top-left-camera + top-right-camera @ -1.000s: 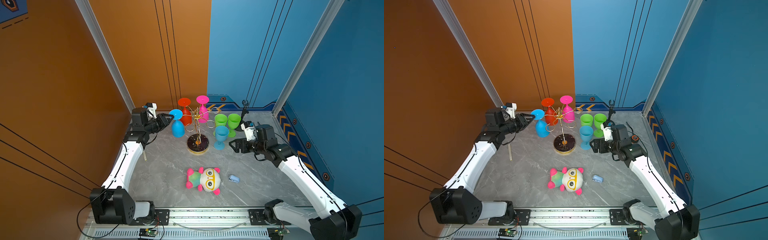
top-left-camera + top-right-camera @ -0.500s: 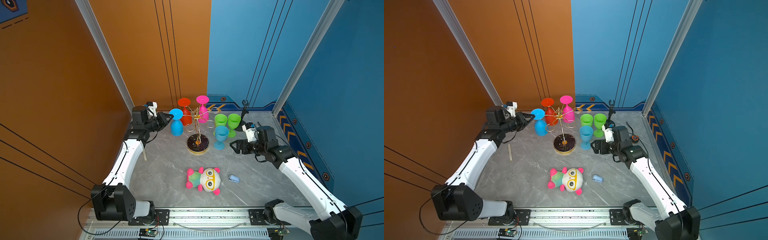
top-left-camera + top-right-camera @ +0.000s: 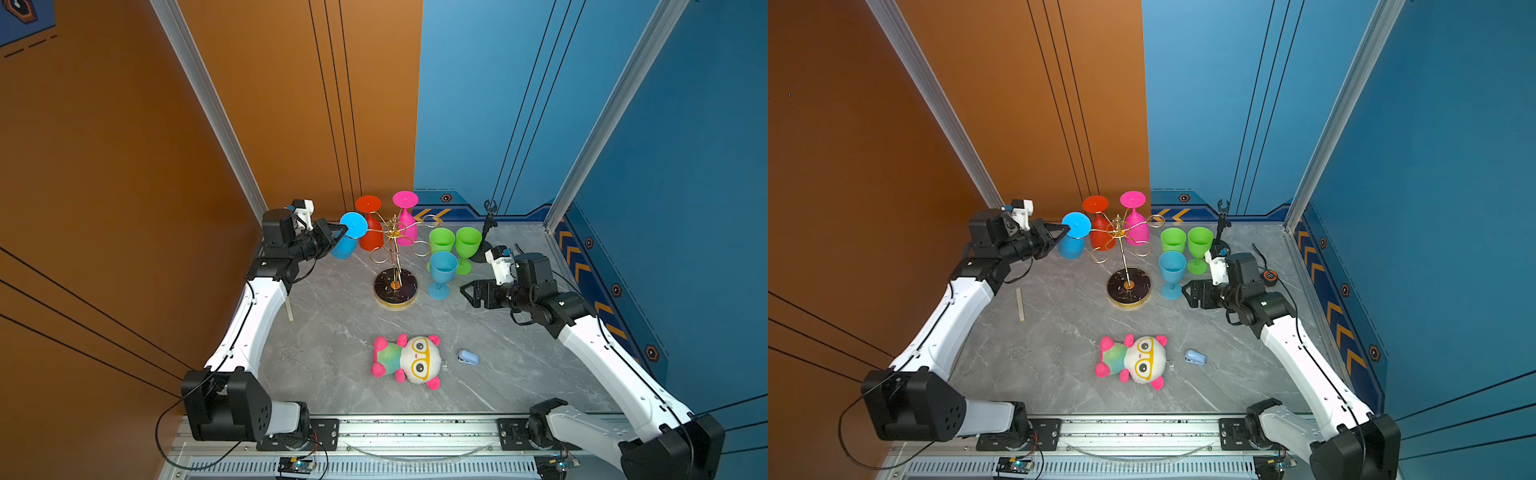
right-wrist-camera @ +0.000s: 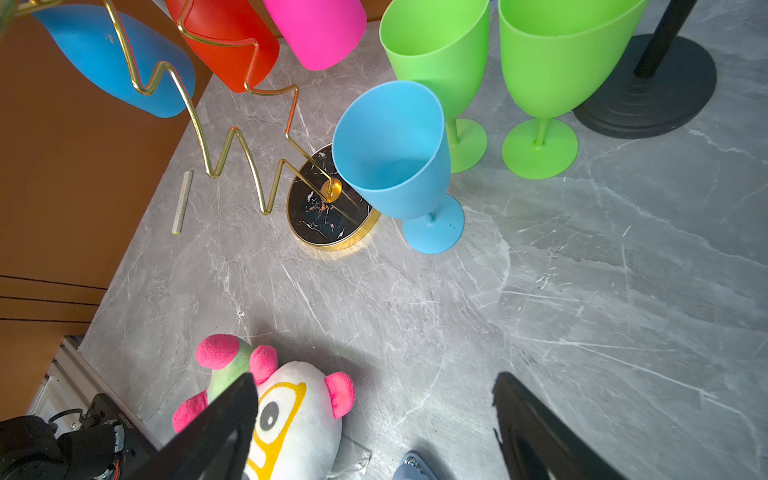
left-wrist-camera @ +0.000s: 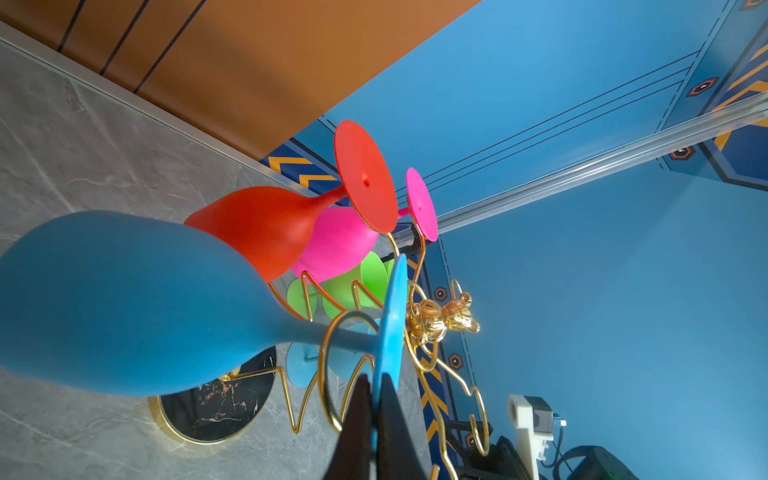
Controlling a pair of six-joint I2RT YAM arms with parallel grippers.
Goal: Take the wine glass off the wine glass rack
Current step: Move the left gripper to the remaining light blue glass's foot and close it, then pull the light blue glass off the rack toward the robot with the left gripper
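Left hand is clamped on the foot of the blue glass, which hangs inverted on the left arm of the rack, not yet lifted off; right hand hovers open.

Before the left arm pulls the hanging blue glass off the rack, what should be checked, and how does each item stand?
1. Grip: left tool shut on the foot of the hanging blue wine glass: ok.
2. Stem out of the wire loop of the wine glass rack: not ok, it passes through the loop.
3. Gap to the red wine glass alongside: cannot tell.
4. Rack base flat on the table: ok.
5. Other arm: right tool open, empty, away from the rack: ok.
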